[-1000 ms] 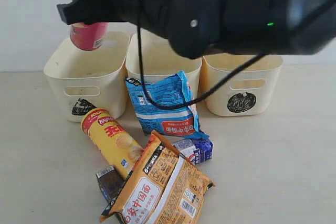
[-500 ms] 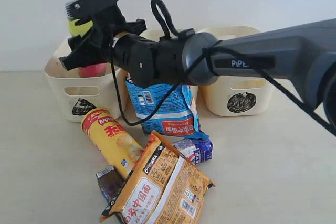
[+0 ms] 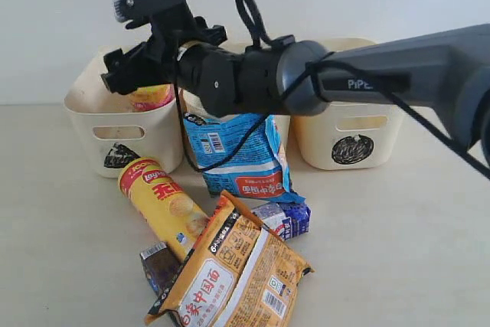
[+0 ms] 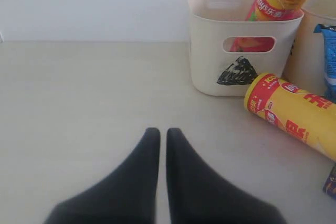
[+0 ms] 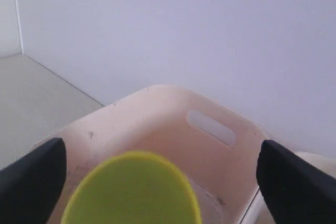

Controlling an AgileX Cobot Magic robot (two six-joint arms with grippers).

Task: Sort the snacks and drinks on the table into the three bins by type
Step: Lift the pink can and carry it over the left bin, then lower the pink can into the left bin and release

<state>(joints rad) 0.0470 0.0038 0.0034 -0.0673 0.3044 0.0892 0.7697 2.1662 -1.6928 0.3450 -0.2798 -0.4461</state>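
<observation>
The pink chip canister (image 3: pixel 151 97) with its lime lid (image 5: pixel 131 192) stands leaning inside the left bin (image 3: pixel 122 124), the one marked with a triangle (image 4: pixel 237 71). My right gripper (image 3: pixel 142 74) hangs open just above it, its fingers (image 5: pixel 31 177) wide apart on either side of the lid and off it. On the table (image 3: pixel 398 235) lie the yellow canister (image 3: pixel 162 206), the blue bag (image 3: pixel 241 155), the orange-brown bag (image 3: pixel 237 269), the blue-and-white carton (image 3: pixel 289 220) and the dark carton (image 3: pixel 159 264). My left gripper (image 4: pixel 158 132) is shut on nothing, low over bare table.
The right arm (image 3: pixel 344 82) reaches across and hides most of the middle bin (image 3: pixel 279 116). The right bin (image 3: pixel 352 135) with a circle mark is partly hidden by the arm too. A pale wall runs behind the bins.
The right gripper came down over the left bin and opened. The pink canister left its grip and now rests inside the bin. The left gripper stayed still.
</observation>
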